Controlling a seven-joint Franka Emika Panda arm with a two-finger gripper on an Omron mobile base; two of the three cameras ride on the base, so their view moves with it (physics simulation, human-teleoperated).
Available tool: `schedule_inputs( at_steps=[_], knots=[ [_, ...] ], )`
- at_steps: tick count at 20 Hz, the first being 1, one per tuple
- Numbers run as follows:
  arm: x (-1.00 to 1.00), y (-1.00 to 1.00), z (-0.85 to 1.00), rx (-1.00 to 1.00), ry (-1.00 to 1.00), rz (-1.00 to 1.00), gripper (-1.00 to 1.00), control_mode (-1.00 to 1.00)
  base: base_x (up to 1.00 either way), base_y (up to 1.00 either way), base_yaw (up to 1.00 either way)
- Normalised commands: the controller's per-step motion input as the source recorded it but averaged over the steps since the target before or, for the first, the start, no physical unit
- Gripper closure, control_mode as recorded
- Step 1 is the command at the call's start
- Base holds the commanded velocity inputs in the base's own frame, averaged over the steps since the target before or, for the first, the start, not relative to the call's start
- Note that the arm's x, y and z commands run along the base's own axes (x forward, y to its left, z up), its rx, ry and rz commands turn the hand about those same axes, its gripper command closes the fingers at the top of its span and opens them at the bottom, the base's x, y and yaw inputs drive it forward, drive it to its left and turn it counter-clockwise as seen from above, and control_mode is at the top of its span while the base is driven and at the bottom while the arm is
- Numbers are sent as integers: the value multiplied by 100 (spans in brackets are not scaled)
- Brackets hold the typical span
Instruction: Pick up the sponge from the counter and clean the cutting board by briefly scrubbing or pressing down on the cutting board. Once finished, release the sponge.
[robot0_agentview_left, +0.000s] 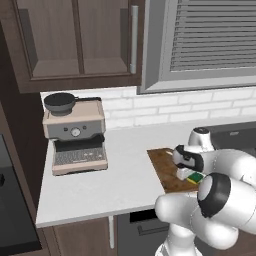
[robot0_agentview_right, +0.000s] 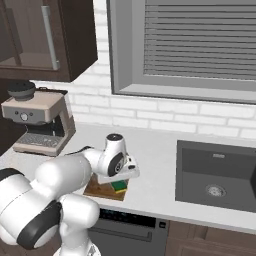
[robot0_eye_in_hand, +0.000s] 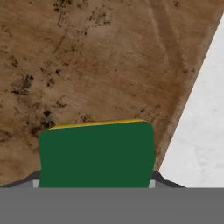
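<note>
The sponge (robot0_eye_in_hand: 96, 153) lies with its dark green layer facing the hand camera and a thin yellow edge showing at its far side. It sits low on the dark brown cutting board (robot0_eye_in_hand: 100, 57), near the board's edge by the pale counter (robot0_eye_in_hand: 201, 131). My gripper (robot0_eye_in_hand: 96, 181) straddles it, with a dark fingertip at each side touching the block. From the left base view the gripper (robot0_agentview_left: 191, 173) points down over the sponge (robot0_agentview_left: 195, 177) on the board (robot0_agentview_left: 164, 164). From the right, the sponge (robot0_agentview_right: 119, 186) rests at the board's (robot0_agentview_right: 96, 190) right end under the hand (robot0_agentview_right: 120, 180).
An espresso machine (robot0_agentview_left: 77, 135) stands on the counter (robot0_agentview_left: 125, 175) left of the board. A dark sink (robot0_agentview_right: 217, 175) is set into the worktop to the right. Brick wall, window and upper cabinets are behind. My own arm hides much of the board.
</note>
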Motion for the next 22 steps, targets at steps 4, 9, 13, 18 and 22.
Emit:
schedule_inputs(
  at_steps=[4, 9, 13, 18, 22],
  knots=[
    [80, 0, 8, 3, -5, 0, 100, -100, 0, 0, 0],
    [91, -15, -21, 2, 0, 1, 100, -100, 0, 0, 0],
    [55, -1, -36, 2, 0, 2, 100, -100, 0, 0, 0],
    [50, 19, 17, 3, 0, -1, 100, -100, 0, 0, 0],
    [6, 38, -90, -6, 0, 0, 100, -100, 0, 0, 0]
  ],
)
